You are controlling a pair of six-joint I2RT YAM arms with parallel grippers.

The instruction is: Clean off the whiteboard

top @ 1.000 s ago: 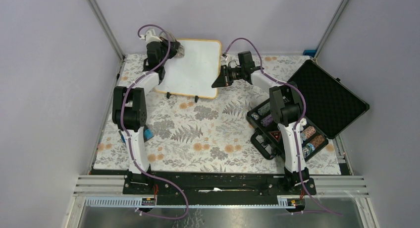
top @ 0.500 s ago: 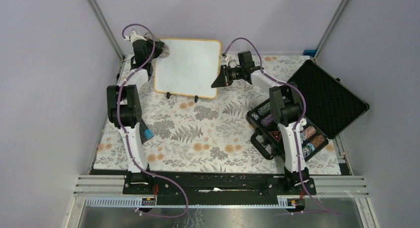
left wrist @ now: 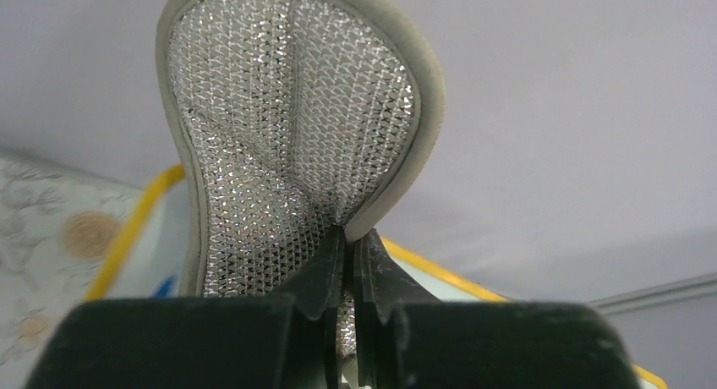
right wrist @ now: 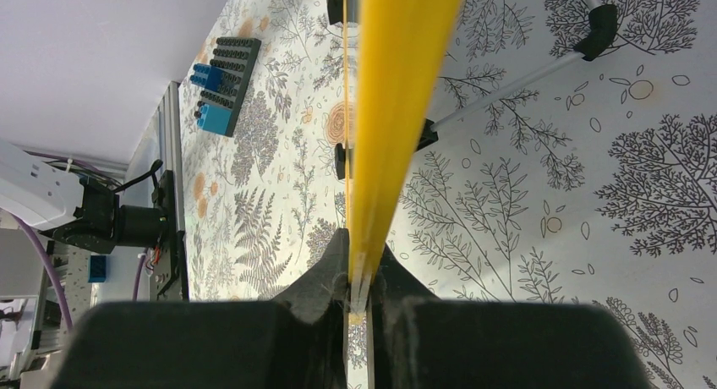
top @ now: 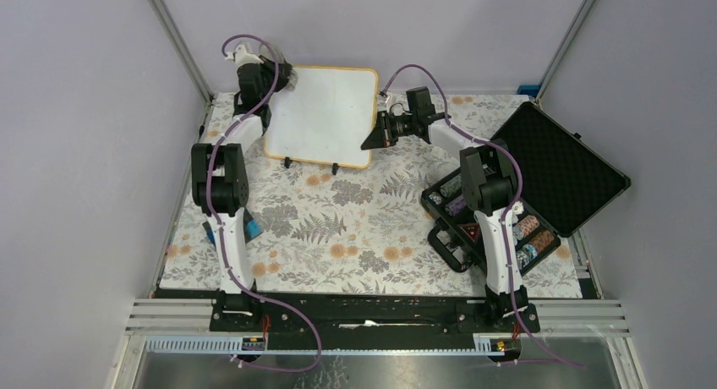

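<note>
The whiteboard [top: 325, 114], white with an orange-yellow frame and two black feet, stands tilted at the back of the table; its face looks blank in the top view. My left gripper [top: 283, 74] is at its top left corner, shut on a silvery mesh eraser pad [left wrist: 287, 127]. In the left wrist view the gripper [left wrist: 348, 254] shows the yellow frame [left wrist: 139, 220] behind the pad, with a small blue mark beside it. My right gripper [top: 376, 135] is shut on the board's right edge; the right wrist view [right wrist: 359, 275] shows the yellow frame [right wrist: 397, 93] edge-on between the fingers.
An open black foam-lined case [top: 558, 165] with trays of small items lies at the right. A blue brick [top: 252, 228] sits by the left arm. Black and blue bricks [right wrist: 224, 80] show in the right wrist view. A floral cloth [top: 355, 228] covers the table.
My left gripper with the pad slid left off the board's upper left area, then came back a little to the top left corner. The right gripper and board have not moved.
</note>
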